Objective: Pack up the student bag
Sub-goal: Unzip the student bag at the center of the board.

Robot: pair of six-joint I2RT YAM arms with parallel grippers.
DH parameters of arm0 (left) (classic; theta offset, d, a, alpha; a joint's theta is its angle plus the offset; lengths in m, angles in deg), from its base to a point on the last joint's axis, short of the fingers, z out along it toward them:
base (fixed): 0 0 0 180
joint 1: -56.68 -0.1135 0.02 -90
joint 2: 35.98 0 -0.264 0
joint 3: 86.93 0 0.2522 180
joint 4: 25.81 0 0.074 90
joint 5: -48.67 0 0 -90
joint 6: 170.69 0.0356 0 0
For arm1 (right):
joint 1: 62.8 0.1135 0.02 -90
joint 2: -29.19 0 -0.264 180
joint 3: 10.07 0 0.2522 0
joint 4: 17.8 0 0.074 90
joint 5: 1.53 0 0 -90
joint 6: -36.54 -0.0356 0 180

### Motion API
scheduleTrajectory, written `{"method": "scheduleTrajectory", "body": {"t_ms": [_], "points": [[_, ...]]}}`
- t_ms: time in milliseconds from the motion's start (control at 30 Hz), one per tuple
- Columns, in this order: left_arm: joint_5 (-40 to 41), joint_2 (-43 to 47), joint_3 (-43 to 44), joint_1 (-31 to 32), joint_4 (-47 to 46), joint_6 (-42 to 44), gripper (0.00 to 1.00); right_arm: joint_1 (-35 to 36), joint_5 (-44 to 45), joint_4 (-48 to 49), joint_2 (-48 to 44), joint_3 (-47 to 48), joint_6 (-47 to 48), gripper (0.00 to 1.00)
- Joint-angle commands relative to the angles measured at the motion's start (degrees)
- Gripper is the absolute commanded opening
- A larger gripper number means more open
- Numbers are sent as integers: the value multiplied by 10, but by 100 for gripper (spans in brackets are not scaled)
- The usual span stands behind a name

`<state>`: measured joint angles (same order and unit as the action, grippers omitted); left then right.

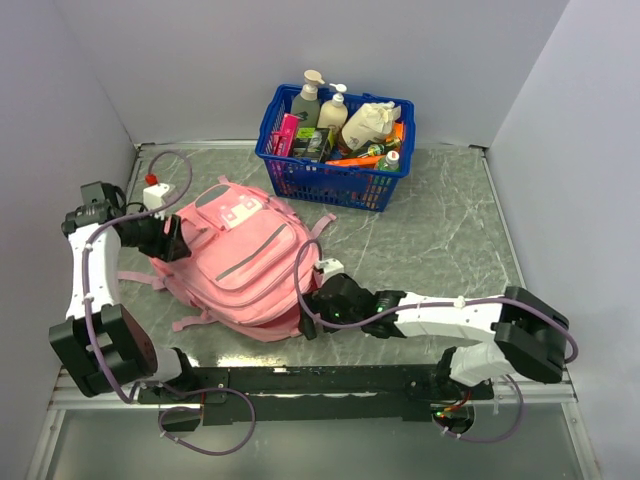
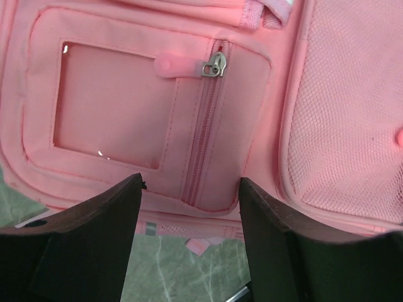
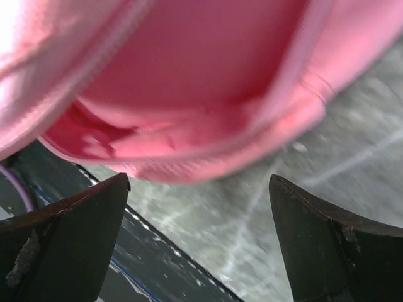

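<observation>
The pink bag [image 1: 245, 265], lying just in front of the basket [image 1: 335, 180], looked soft, light and floppy, best pinched at its zipper rim, while the left gripper [image 2: 189, 207] and right gripper [image 3: 198, 207] stood open, holding nothing.

A blue plastic basket [image 1: 335, 182] crammed with bottles [image 1: 307, 100] is sitting far back on the grey marbled table [image 1: 440, 250].

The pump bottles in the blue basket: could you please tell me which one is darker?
The left pump bottle, greyish-beige and taller; the right pump bottle beside it is cream-white.
</observation>
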<state>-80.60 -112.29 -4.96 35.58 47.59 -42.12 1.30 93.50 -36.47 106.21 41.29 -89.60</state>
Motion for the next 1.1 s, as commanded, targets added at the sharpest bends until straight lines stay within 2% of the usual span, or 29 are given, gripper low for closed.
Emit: {"method": "scheduleTrajectory", "body": {"t_ms": [0,167,267,367,400,433,567,700,767,833,933,967,1000,1033,1067], "points": [[-14,14,-39,-18,-70,22,65,8,8,31,55,41,2,100],[-55,23,-104,-19,-51,65,57,-9,9,40,86,40,-15,97],[-93,23,-115,-18,20,123,52,-32,9,36,91,33,-35,82],[-114,20,-115,-18,98,184,49,-57,20,39,75,8,-53,56],[-115,20,-117,-18,112,195,48,-69,16,47,71,2,-61,39],[-118,20,-118,-18,142,219,48,-90,14,46,68,-5,-66,34],[-104,30,-124,-12,173,246,46,-151,-10,77,60,-18,-90,27],[-97,75,-115,29,187,256,49,-193,2,70,63,8,-78,14],[-96,98,-111,59,171,240,51,-215,3,61,64,31,-65,16],[-98,107,-104,69,144,196,52,-220,18,24,59,59,-52,27],[-120,94,-80,77,164,209,53,-219,78,-25,24,70,-17,33],[-124,84,-75,80,177,214,53,-219,96,-37,10,72,9,50],[-130,79,-70,81,180,214,53,-219,116,-48,-6,73,21,58],[-139,76,-69,83,184,219,53,-217,141,-57,-43,69,36,60],[-141,72,-69,92,183,220,53,-214,142,-60,-63,63,65,69]]}}
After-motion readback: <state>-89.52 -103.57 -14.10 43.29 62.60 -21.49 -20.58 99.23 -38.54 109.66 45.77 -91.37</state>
